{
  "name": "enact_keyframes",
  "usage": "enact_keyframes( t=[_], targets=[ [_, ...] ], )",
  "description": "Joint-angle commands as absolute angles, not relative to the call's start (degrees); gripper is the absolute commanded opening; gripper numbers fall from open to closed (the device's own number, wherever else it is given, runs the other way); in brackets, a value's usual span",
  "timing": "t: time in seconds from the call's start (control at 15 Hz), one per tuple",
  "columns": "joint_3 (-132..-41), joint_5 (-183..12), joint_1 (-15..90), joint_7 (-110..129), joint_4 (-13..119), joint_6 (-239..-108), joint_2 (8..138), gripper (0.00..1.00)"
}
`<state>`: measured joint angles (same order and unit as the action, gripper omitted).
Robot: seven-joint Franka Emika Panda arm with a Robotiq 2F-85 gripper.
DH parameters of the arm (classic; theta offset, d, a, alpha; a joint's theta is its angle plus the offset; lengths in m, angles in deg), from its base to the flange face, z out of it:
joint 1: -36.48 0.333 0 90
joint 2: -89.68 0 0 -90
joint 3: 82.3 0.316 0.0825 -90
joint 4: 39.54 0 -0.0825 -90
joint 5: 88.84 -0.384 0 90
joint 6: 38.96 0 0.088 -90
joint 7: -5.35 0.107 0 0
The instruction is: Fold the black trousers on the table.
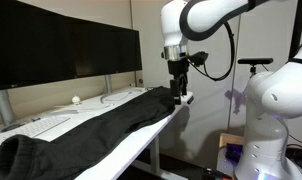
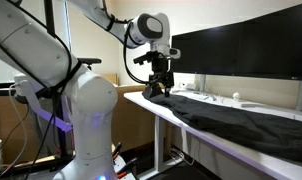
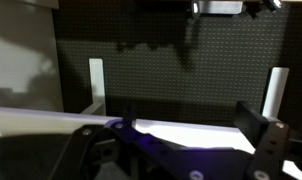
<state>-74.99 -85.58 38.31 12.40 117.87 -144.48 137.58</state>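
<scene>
The black trousers (image 1: 91, 130) lie stretched along the white table (image 1: 149, 138), and show in both exterior views (image 2: 231, 125). My gripper (image 1: 179, 93) points down at the end of the trousers by the table's end, well above the cloth (image 2: 159, 90). In the wrist view the jaws (image 3: 176, 140) stand wide apart with the white table edge (image 3: 191, 132) between them and black cloth (image 3: 31, 160) at the lower left. Nothing shows between the fingers.
Dark monitors (image 1: 61, 45) line the back of the table (image 2: 241, 50). A white keyboard (image 1: 36, 127) and a small white ball (image 1: 76, 99) lie behind the trousers. The robot's white base (image 2: 86, 110) stands by the table's end. A cardboard box (image 1: 229, 140) sits on the floor.
</scene>
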Motion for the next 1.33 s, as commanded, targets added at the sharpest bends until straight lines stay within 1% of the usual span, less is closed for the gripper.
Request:
enact_keyframes(
  t=[0.0,0.27,0.53,0.8,0.93,1.07,1.13,1.27],
  targets=[
    [-66.6,-88.4,43.2,20.0,112.1,-144.4,133.0,1.00],
    [-56.2,-87.0,42.8,33.9,102.1,-145.6,123.8,1.00],
    [-48.8,-82.6,37.3,44.2,89.5,-148.0,110.8,1.00],
    [-42.4,-70.7,32.1,49.4,75.5,-146.4,97.0,1.00],
    [-39.2,-63.9,31.7,51.4,68.2,-143.5,89.8,1.00],
    [-37.3,-56.3,33.5,53.5,61.1,-140.0,82.2,1.00],
    [-43.1,-52.6,41.6,54.7,57.7,-137.3,78.7,1.00],
    [-47.2,-49.3,49.3,55.4,50.5,-132.9,72.8,1.00]
  ],
)
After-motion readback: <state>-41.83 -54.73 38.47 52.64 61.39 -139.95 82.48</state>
